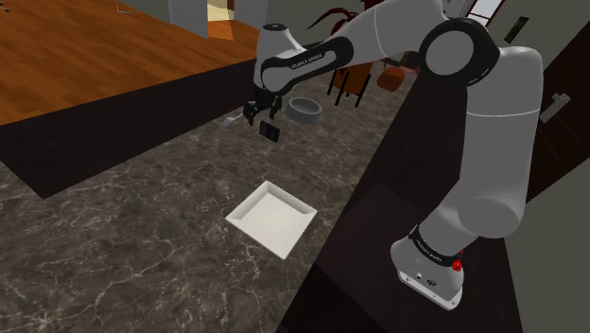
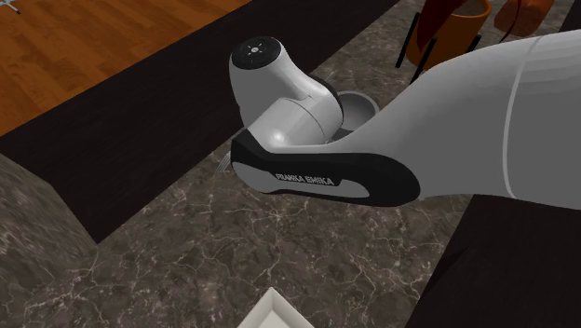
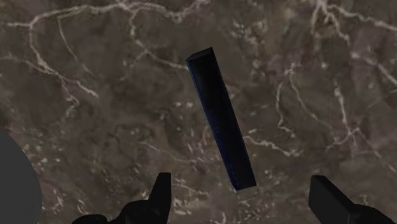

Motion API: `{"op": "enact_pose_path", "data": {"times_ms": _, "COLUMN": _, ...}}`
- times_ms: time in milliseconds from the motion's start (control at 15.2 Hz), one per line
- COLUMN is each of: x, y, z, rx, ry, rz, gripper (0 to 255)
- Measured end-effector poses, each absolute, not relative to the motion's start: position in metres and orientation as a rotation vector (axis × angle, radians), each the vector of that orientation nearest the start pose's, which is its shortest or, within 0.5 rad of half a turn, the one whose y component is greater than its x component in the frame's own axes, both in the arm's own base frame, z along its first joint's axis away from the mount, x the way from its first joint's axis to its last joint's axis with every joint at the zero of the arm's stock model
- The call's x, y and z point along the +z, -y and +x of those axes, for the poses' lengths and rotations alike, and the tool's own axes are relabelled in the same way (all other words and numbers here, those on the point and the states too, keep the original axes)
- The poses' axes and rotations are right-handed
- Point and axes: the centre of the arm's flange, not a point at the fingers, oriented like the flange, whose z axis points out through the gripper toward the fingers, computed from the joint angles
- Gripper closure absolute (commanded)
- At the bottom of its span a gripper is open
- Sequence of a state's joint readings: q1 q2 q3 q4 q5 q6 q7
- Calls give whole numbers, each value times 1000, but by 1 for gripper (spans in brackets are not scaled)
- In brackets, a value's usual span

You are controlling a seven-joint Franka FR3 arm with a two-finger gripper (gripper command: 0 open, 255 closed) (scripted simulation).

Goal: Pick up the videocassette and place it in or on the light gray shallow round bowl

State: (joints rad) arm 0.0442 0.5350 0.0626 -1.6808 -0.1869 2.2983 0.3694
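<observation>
Grasp not yet made: my gripper (image 1: 264, 112) hangs wide open and empty over the videocassette (image 1: 269, 131), standing on edge on the counter (image 1: 142, 218) in the shoulder view's upper middle, bowl (image 1: 304, 110) beside it unfilled.

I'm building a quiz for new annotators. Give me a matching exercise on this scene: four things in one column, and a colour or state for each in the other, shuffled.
Things:
1 videocassette
2 bowl
3 square dish
4 fingers

Colour or state:
A white
B open, touching nothing
C dark, seen edge-on in the wrist view
D grey, round

Pairs: 1-C, 2-D, 3-A, 4-B
</observation>
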Motion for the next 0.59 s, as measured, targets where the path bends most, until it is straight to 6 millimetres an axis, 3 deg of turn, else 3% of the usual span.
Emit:
{"op": "enact_pose_path", "data": {"times_ms": 132, "x": 299, "y": -64, "z": 682, "rx": -176, "ry": -248, "rz": -3217, "gripper": 0}}
{"op": "enact_pose_path", "data": {"times_ms": 198, "x": 299, "y": -64, "z": 682, "rx": -176, "ry": -248, "rz": -3217, "gripper": 255}}
{"op": "enact_pose_path", "data": {"times_ms": 594, "x": 299, "y": -64, "z": 682, "rx": -176, "ry": -249, "rz": -3217, "gripper": 255}}
